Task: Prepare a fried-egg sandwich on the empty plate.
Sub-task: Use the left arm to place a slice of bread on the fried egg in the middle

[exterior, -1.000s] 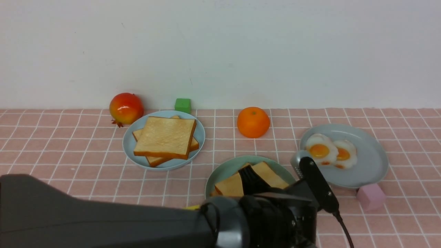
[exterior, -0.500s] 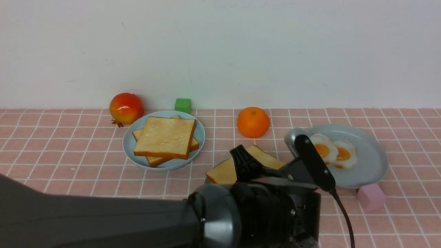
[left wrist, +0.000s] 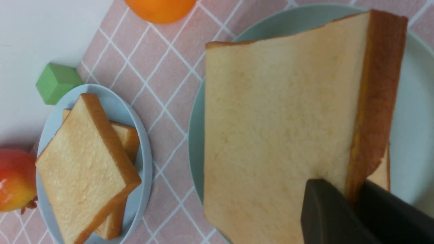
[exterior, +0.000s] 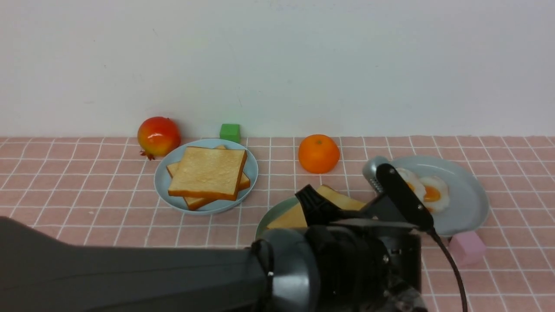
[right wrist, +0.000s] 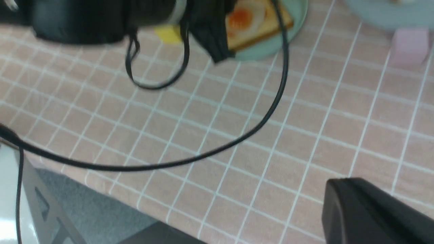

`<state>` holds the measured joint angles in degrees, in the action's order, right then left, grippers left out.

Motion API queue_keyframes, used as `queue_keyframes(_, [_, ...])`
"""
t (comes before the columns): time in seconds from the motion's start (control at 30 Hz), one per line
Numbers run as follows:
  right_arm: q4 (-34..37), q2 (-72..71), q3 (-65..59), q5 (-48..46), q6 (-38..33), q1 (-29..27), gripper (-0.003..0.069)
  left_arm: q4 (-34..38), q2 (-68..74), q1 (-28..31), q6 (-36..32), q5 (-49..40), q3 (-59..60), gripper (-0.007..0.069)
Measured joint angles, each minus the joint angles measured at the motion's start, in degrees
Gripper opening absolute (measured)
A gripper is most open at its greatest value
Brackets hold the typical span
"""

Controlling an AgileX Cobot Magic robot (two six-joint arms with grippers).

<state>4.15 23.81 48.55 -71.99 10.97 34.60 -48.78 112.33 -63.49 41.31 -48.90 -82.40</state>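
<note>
My left gripper [exterior: 321,208] is shut on the crust edge of a golden toast slice [exterior: 342,200] and holds it tilted just above the mint-green plate [exterior: 269,216]. In the left wrist view the slice [left wrist: 281,118] fills the middle, with the jaws [left wrist: 354,200] pinching its edge over the plate [left wrist: 415,112]. The right wrist view shows a lower toast [right wrist: 262,30] with a fried egg [right wrist: 242,15] lying on that plate [right wrist: 288,39]. My right gripper [right wrist: 373,206] hangs shut and empty over the near table edge.
A pale-blue plate [exterior: 167,190] holds two more toast slices [exterior: 208,173]. A grey-blue dish [exterior: 470,203] holds two fried eggs [exterior: 433,193]. A pomegranate [exterior: 158,135], green cube [exterior: 230,131], orange [exterior: 318,153], pink cube [exterior: 466,248] and yellow block [right wrist: 168,34] stand around.
My left gripper rose with the toast slice from low on the mint-green plate, tilting it up, then shifted slightly right. The rest has not moved.
</note>
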Motion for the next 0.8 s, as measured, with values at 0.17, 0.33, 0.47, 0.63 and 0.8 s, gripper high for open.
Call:
queue_keyframes(0.17, [0.12, 0.0, -0.43, 0.0, -0.19, 0.0, 0.0011, 0.85, 1.59, 0.0, -1.14, 0.01, -0.15, 0.0104])
queue_keyframes(0.33, [0.12, 0.0, -0.43, 0.0, -0.4, 0.0, 0.0011, 1.49, 2.67, 0.0, -2.34, 1.05, -0.15, 0.0104])
queue_keyframes(0.47, [0.12, 0.0, -0.43, 0.0, -0.5, 0.0, 0.0011, 1.63, 3.65, 0.0, -3.98, 1.16, -0.28, 0.0104])
queue_keyframes(0.63, [0.12, 0.0, -0.43, 0.0, -0.57, 0.0, 0.0013, 2.06, 4.41, 0.0, -4.34, 1.79, -0.28, 0.0104])
queue_keyframes(0.8, [0.12, 0.0, -0.43, 0.0, -0.57, 0.0, 0.0013, 3.03, 4.41, 0.0, -4.46, 2.3, -0.32, 0.0104])
